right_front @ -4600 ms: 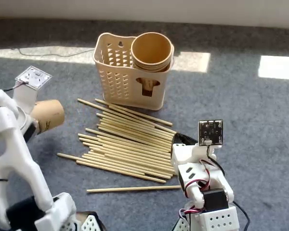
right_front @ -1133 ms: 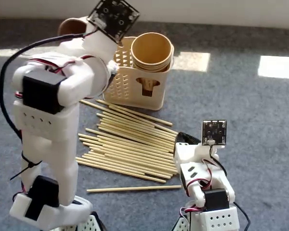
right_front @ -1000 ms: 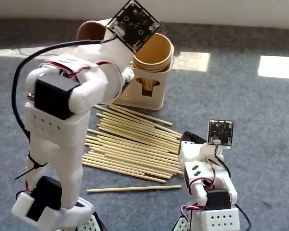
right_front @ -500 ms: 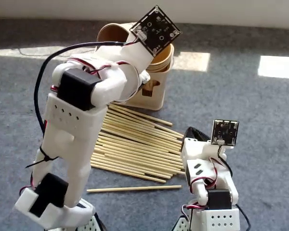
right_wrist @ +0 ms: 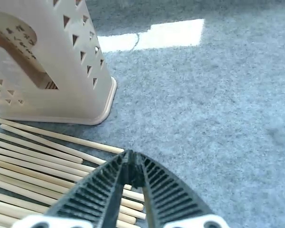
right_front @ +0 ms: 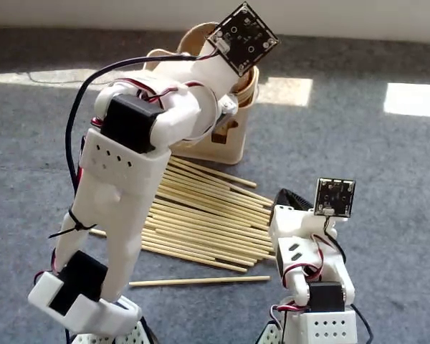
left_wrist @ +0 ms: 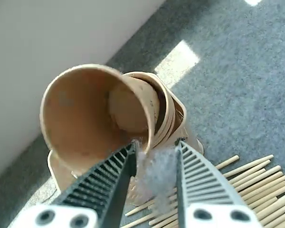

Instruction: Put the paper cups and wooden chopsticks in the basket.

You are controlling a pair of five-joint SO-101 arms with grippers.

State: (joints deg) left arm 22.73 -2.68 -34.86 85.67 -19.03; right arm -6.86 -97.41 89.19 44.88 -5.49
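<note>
My left gripper (left_wrist: 156, 143) is letting go of the rim wall of a brown paper cup (left_wrist: 85, 111). The cup is tilted over the beige basket (right_front: 236, 143), with the base pointing at the stacked cups (left_wrist: 164, 107) inside. In the high view the cup's rim (right_front: 198, 32) shows above the basket behind the left arm. Several wooden chopsticks (right_front: 201, 215) lie in a pile on the carpet in front of the basket. My right gripper (right_wrist: 131, 159) is shut and holds nothing. It hovers low over the pile's end (right_wrist: 47, 161), beside the basket (right_wrist: 52, 66).
One stray chopstick (right_front: 201, 281) lies apart, nearer the arm bases. The floor is grey carpet with sunlit patches (right_front: 416, 99) at the right. A wall runs behind the basket. Open carpet lies to the right of the right arm.
The left arm has carried the cup up from the left side to above the basket, shifting a little further right in the last half second. The right arm has barely shifted.
</note>
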